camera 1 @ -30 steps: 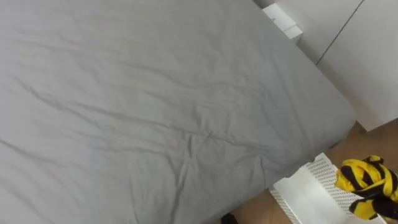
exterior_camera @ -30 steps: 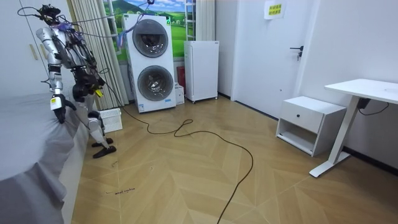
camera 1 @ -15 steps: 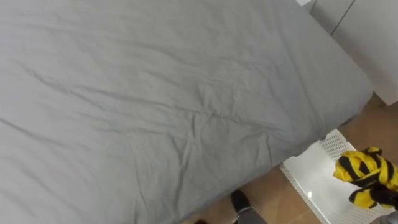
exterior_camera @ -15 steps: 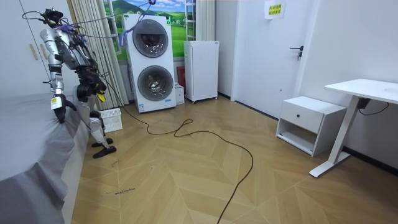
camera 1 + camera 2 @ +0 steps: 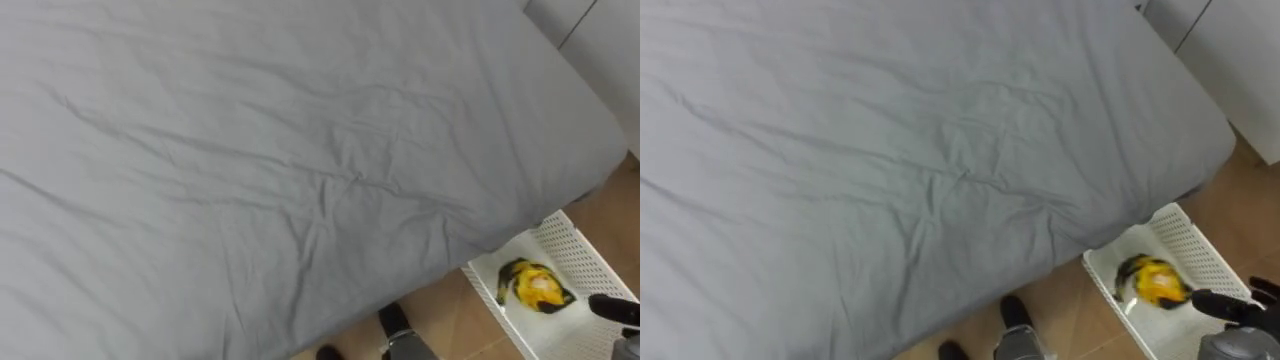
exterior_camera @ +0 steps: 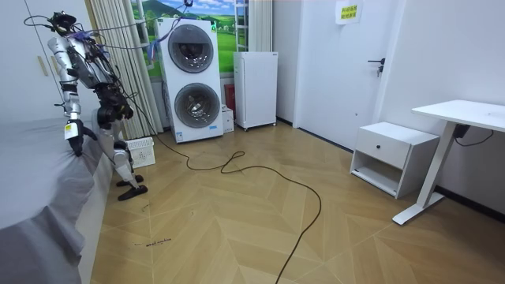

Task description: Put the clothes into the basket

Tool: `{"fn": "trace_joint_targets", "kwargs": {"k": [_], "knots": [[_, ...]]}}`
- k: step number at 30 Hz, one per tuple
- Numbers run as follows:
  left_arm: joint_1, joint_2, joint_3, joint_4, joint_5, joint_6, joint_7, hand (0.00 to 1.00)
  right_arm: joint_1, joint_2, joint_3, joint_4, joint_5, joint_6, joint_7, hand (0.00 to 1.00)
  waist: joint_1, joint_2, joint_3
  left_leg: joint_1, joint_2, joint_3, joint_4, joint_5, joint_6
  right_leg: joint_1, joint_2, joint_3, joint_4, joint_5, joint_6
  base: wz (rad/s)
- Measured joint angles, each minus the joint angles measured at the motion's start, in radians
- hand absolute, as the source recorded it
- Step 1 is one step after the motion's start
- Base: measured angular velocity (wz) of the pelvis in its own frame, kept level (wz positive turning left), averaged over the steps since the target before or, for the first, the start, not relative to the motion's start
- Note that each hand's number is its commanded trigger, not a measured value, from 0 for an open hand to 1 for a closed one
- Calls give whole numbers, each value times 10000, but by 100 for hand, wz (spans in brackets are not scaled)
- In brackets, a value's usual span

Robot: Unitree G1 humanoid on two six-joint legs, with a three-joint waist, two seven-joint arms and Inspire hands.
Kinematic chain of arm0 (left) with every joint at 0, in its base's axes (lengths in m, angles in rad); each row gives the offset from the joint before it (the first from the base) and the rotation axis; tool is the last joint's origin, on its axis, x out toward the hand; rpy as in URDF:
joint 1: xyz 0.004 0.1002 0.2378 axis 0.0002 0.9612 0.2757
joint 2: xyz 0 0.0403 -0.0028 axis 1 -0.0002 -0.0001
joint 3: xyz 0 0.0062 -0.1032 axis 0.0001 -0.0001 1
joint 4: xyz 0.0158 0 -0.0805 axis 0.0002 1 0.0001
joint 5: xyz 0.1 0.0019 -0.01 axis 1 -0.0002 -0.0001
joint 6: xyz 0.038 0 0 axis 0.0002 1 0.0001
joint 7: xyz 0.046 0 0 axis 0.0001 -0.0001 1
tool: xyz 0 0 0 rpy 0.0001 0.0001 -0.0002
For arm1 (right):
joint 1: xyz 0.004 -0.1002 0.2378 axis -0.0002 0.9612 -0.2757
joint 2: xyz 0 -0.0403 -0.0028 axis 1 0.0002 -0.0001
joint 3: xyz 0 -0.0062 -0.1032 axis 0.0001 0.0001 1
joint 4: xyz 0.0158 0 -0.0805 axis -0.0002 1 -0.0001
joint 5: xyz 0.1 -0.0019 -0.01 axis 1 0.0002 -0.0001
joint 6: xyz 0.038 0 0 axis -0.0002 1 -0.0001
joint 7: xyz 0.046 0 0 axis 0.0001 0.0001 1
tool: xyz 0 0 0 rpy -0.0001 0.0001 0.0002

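Note:
A yellow and black garment lies bunched inside the white perforated basket, which stands on the wooden floor by the bed's corner at my lower right. My right hand hovers just beside the garment over the basket, dark fingers stretched out and holding nothing. In the room view I stand against the bed's side, with the basket behind me and my left hand hanging low at the mattress edge.
The bed's wrinkled grey sheet spreads over most of what I see. White cupboard fronts rise beyond the bed's far corner. A stacked washer and dryer stand past the basket.
The yellow and black garment has left my right hand and dropped into the basket. The eye view has swung, bringing more of the basket and floor into sight.

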Motion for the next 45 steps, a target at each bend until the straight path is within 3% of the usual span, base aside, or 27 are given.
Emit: {"fn": "trace_joint_targets", "kwargs": {"k": [9,16,22,26,28,32,33,38,42,45], "knots": [[-41,103,-42,-17,-8,-221,-120,0,194,-36,-49,43,641,0,81,0,-82,-152,31,175,-20,-129,118,41,69,368,-149,-215,-12,-198,139,15],[-21,168,9,-12,-12,-345,-223,0,400,-108,-13,58,712,-6,108,0,-85,-186,31,344,-49,-403,109,40,74,628,-163,-456,-6,-178,61,9],[389,372,370,-337,35,-405,-222,0,1012,-73,360,15,1057,16,383,0,21,-585,-14,1068,14,-693,-138,49,-2,1534,-151,-759,-362,-284,-16,12],[679,442,513,-552,212,-494,-219,0,1336,274,749,-20,1120,26,517,0,91,-800,-42,1657,42,-1033,-329,44,-54,2366,-180,-1215,-788,-223,-72,20],[850,441,732,-615,448,-557,-219,0,1523,610,999,-29,1105,25,549,0,232,-902,-109,1982,62,-1177,-441,24,-97,2804,-185,-1428,-1076,-217,-93,22],[884,438,842,-786,740,-559,-156,0,1875,1143,1581,-23,1442,32,1019,0,363,-1059,-150,2533,39,-1833,-598,23,-126,3821,-250,-1978,-1673,-221,-88,45],[861,418,843,-786,824,-559,-3,0,1959,1319,1708,-24,1464,32,1149,0,350,-1126,-177,2629,26,-2003,-606,24,-126,4061,-310,-2258,-1795,-224,-84,53],[874,231,1247,-960,1232,-645,501,0,2259,2034,2219,8,1387,32,1517,0,535,-1473,-213,3032,-32,-2503,-602,25,-126,4926,-384,-2754,-2310,-266,-34,44],[898,151,1313,-1163,1385,-672,654,0,2544,2092,2342,36,1378,117,1655,0,645,-1635,-217,3205,-76,-2682,-606,24,-124,5354,-489,-3195,-2485,-318,8,34],[924,14,1589,-1153,1475,-688,674,0,2633,2093,2347,41,1380,130,1729,0,726,-1637,-210,3376,-79,-2730,-648,23,-124,5604,-489,-3234,-2588,-320,11,3]]}}
